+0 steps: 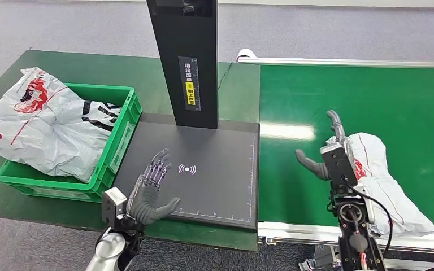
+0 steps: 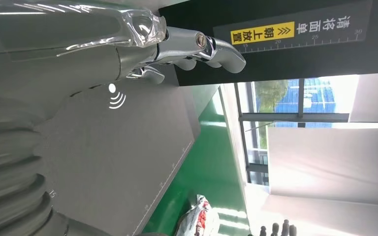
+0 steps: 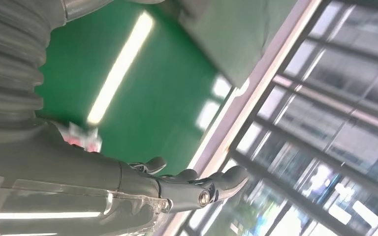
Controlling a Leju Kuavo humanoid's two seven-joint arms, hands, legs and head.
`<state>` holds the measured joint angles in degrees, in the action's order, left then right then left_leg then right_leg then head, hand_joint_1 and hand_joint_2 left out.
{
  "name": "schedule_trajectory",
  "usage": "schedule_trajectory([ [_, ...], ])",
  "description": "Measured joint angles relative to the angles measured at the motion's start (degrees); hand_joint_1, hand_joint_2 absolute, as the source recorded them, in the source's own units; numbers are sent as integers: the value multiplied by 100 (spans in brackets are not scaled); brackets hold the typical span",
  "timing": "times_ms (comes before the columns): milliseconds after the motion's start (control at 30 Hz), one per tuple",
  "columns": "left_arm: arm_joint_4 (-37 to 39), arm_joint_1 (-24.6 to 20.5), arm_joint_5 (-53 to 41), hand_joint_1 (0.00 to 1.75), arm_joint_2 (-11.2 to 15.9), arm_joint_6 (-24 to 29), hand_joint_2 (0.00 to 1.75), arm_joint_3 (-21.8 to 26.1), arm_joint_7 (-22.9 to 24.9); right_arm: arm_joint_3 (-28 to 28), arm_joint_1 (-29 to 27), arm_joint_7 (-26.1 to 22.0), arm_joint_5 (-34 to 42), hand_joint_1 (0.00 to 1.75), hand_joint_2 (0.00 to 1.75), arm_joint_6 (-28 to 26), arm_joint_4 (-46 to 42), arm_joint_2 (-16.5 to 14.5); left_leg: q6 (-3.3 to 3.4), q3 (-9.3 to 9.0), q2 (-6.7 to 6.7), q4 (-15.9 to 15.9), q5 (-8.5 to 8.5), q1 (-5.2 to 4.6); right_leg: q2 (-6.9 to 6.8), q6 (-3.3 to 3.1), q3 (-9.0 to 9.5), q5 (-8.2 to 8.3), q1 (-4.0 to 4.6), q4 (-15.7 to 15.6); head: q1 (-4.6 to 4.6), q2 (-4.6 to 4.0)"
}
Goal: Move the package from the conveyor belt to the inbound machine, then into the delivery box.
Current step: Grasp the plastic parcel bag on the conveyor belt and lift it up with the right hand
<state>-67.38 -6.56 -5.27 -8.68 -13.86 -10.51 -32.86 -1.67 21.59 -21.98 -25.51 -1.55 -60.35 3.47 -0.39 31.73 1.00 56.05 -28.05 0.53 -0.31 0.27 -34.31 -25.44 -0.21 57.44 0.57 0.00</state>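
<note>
The package (image 1: 384, 178), a white-grey poly bag with red print, lies on the green conveyor belt (image 1: 373, 101) near its front edge. My right hand (image 1: 325, 155) stands open against the bag's left end, fingers up and thumb out toward the scanner. In the right wrist view the right hand (image 3: 192, 184) holds nothing, and a scrap of the package (image 3: 81, 140) shows beside it. My left hand (image 1: 152, 189) hovers open over the inbound machine's black plate (image 1: 220, 186). The left hand's fingers (image 2: 202, 46) are straight. The green delivery box (image 1: 121, 138) stands left of the plate.
The machine's black column (image 1: 186, 62) rises at the back of the plate. Large poly bags (image 1: 39, 124) fill the green box and hang over its left rim. The belt's metal rail (image 1: 328, 234) runs along the front. Grey floor lies beyond the green table.
</note>
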Motion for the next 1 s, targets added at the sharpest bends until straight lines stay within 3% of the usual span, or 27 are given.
schedule_trajectory([
  [300, -5, 11, 42, 0, 35, 48, 175, 4, -8, -274, 846, 114, -784, 0, 175, -567, 1180, 343, 0, 3, -6, 0, 0, 1, -4, 1, -1, 0, 1, 0, 2, -1],
  [467, -20, 25, 41, 0, 53, 50, 175, 17, -8, -300, 1131, 533, -1196, 0, 175, -931, 1674, 528, 1, 4, -9, 0, 0, 0, -6, 2, 0, 0, -1, 0, 2, 0],
  [700, -20, 40, -3, 0, 70, 28, 175, 66, 29, -263, 1490, 1635, -2173, 0, 175, -558, 2546, 866, 1, 4, -16, 1, 0, -1, -11, 2, 0, 1, -2, 0, 2, 0],
  [1000, -20, 43, -15, 0, 75, 25, 175, 121, 50, -169, 1508, 1892, -2375, 0, 175, -510, 3017, 984, 1, 7, -19, 1, -1, 0, -13, 2, -1, -1, 0, 0, 3, 0],
])
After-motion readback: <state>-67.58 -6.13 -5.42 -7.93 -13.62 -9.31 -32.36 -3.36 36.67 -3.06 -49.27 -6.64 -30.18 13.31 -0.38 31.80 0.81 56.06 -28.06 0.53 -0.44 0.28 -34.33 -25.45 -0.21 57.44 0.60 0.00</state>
